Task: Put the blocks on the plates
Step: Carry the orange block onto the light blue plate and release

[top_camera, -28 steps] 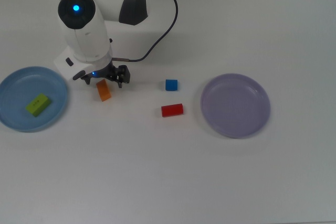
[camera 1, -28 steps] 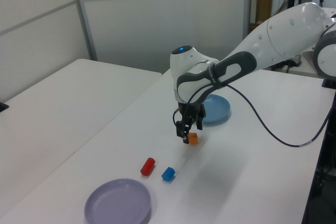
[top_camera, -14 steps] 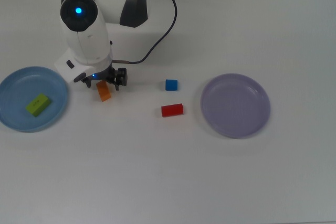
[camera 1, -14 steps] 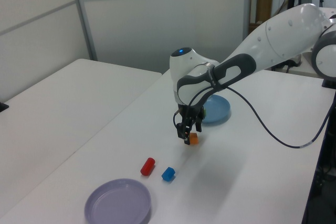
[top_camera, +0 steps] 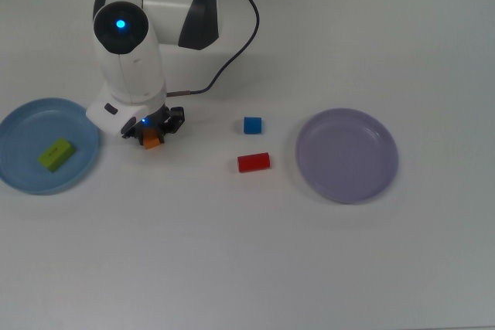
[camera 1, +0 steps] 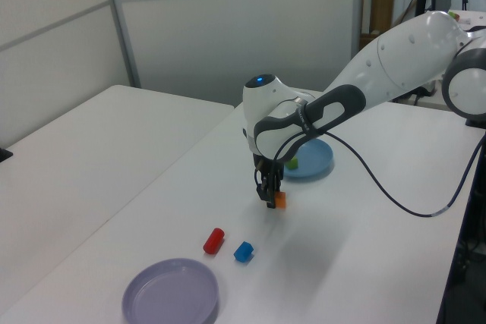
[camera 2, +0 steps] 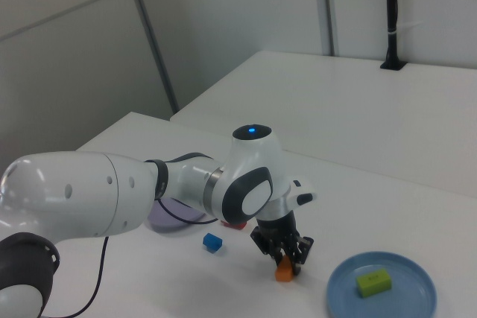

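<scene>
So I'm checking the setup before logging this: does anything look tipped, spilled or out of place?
Nothing stands out. The green block lies in the blue plate, the lavender plate sits flat, and the red block, blue block and orange block rest on the table.

Right view only. Gripper (camera 2: 286, 255) was down at the orange block (camera 2: 283, 272), fingers either side of its upper part, block resting on the white table (camera 2: 417, 206). Fingers looked close against the block, but contact could not be confirmed. Light blue plate (camera 2: 343, 303) sat just to the right view's right of the orange block, lime-green block (camera 2: 373, 281) lying on it. Blue cube (camera 2: 213, 242) sat on the table at the right view's left of the gripper. Red block (camera 2: 237, 224) was mostly hidden behind the wrist. Lavender plate (camera 2: 164, 219) lay farther back, partly covered by the arm.
</scene>
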{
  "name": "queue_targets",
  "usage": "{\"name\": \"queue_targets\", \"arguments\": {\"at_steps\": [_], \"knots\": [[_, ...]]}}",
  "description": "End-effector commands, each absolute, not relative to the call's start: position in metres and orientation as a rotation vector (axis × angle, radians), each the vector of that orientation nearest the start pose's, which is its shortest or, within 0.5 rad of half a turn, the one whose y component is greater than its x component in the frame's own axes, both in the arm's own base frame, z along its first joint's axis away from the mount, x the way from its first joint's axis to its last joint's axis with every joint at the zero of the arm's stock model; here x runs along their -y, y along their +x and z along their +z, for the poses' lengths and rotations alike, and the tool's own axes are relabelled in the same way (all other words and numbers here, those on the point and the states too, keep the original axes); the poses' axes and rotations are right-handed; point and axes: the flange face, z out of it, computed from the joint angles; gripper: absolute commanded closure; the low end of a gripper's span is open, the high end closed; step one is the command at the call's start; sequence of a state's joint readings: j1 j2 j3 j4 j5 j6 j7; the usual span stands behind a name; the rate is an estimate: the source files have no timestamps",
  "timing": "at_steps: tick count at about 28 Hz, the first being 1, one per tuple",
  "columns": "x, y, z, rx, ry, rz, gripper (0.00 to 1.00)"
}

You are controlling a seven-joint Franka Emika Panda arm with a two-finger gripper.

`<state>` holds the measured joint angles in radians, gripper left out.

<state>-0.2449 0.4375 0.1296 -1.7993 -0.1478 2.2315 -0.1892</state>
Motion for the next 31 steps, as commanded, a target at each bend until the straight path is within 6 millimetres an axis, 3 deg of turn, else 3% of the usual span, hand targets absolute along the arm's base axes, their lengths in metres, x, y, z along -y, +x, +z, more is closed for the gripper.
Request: {"name": "queue_targets", "arguments": {"at_steps": [1, 6, 8, 10, 13, 14, 21, 26, 31], "knots": [[0.087, 0.64, 0.314, 0.324, -3.196, 0.065, 1.0], [0.099, 0.646, 0.348, 0.275, -3.208, 0.039, 1.0], [0.131, 0.65, 0.373, 0.189, -3.224, 0.013, 1.0], [0.149, 0.652, 0.39, 0.139, -3.23, -0.009, 1.0], [0.178, 0.65, 0.399, 0.062, -3.234, -0.038, 1.0], [0.194, 0.647, 0.396, 0.028, -3.24, -0.033, 1.0], [0.245, 0.635, 0.365, -0.102, -3.254, 0.017, 1.0], [0.263, 0.631, 0.337, -0.182, -3.232, 0.051, 0.98], [0.263, 0.63, 0.336, -0.212, -3.209, 0.043, 0.88]]}}
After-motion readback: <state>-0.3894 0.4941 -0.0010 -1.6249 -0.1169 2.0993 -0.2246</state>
